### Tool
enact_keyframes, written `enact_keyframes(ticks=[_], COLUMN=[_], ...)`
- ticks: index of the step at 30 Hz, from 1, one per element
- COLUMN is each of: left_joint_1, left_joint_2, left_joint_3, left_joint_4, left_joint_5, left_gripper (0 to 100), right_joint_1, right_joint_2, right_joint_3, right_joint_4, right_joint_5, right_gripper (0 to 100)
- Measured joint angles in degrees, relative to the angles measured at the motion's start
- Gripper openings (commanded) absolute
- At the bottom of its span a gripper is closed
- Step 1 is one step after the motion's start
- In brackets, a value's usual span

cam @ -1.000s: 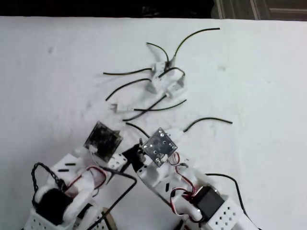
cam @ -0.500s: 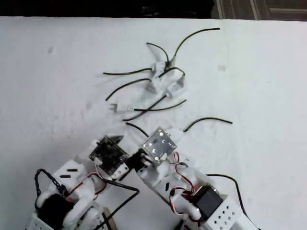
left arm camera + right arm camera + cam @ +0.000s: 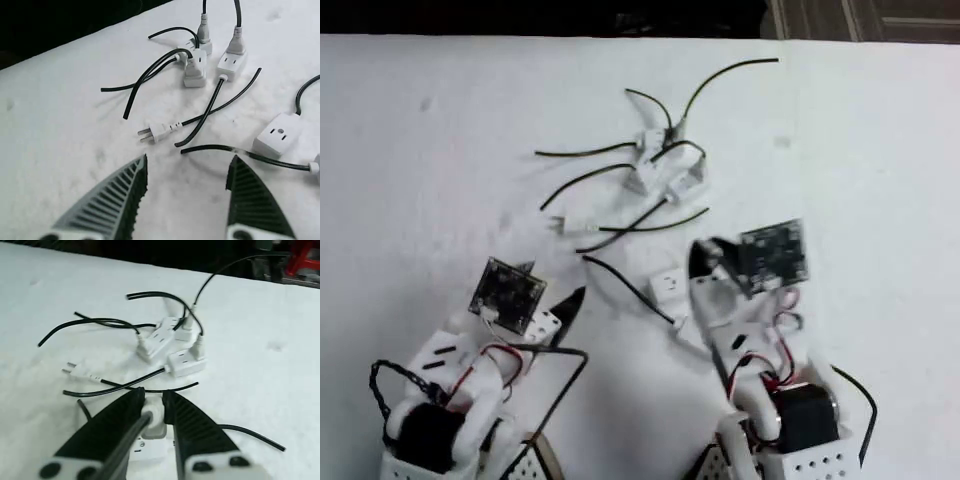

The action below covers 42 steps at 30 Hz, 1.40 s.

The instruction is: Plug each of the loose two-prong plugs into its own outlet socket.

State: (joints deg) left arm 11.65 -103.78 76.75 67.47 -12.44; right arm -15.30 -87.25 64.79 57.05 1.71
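Observation:
A loose two-prong plug (image 3: 557, 224) (image 3: 155, 132) (image 3: 75, 371) lies on the white table with its black cord trailing right. A single white outlet socket (image 3: 667, 285) (image 3: 280, 134) (image 3: 147, 445) sits just under my right gripper (image 3: 703, 262) (image 3: 152, 396). That gripper is shut on a white plug (image 3: 152, 414), whose cord runs back toward the wrist. The white end of a black cord lies beside the socket. My left gripper (image 3: 560, 315) (image 3: 189, 161) hangs open over bare table, short of the loose plug.
At the back middle sits a cluster of white outlet blocks (image 3: 665, 170) (image 3: 195, 65) (image 3: 170, 347) with plugs in them and black cords fanning out. Bare table lies to the far left and far right.
My right arm swung right and forward, uncovering the single outlet socket; the cord that lay to its right is now hidden under the arm. My left arm drew back to the left.

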Motion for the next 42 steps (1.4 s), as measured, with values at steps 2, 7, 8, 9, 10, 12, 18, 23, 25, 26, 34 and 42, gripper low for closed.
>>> enact_keyframes(ticks=[2,7,8,9,10,12,18,23,25,26,34,42], left_joint_1=[-0.35,-0.35,-0.35,-0.35,-0.35,-0.35,6.59,11.43,12.84,13.45,17.41,18.2], left_joint_2=[2.99,20.48,25.41,30.51,35.34,45.71,70.68,88.09,94.33,97.49,117.27,130.55], left_joint_3=[-1.32,-12.75,-15.74,-18.9,-21.98,-27.96,-41.67,-50.64,-53.8,-55.47,-68.4,-78.24], left_joint_4=[0.88,1.76,1.76,1.76,1.76,1.76,1.76,-1.14,-2.37,-2.73,-3.25,-2.99], left_joint_5=[-0.97,-2.9,-3.69,-4.57,-5.36,-7.38,-11.16,-13.1,-13.27,-13.27,-13.27,-13.27], left_gripper=[27,27,27,27,27,30,32,32,32,32,32,24], right_joint_1=[2.9,8.62,9.76,10.9,12.31,15.12,21.1,21.1,21.1,21.1,21.01,21.01], right_joint_2=[0.0,0.0,0.0,0.0,0.0,0.0,0.0,0.0,0.0,0.0,0.0,0.0], right_joint_3=[0.0,0.0,0.0,0.0,0.0,0.0,0.0,0.0,0.0,0.0,0.0,0.0], right_joint_4=[-0.26,-2.37,-2.64,-3.08,-3.6,-4.57,-6.59,-6.59,-6.59,-6.59,-6.59,-6.59], right_joint_5=[0.0,0.0,0.0,0.0,0.0,0.0,0.0,0.0,0.0,0.0,0.0,0.0], right_gripper=[1.7,1.7,1.7,1.7,1.7,1.7,1.7,1.7,1.7,1.7,1.7,1.7])
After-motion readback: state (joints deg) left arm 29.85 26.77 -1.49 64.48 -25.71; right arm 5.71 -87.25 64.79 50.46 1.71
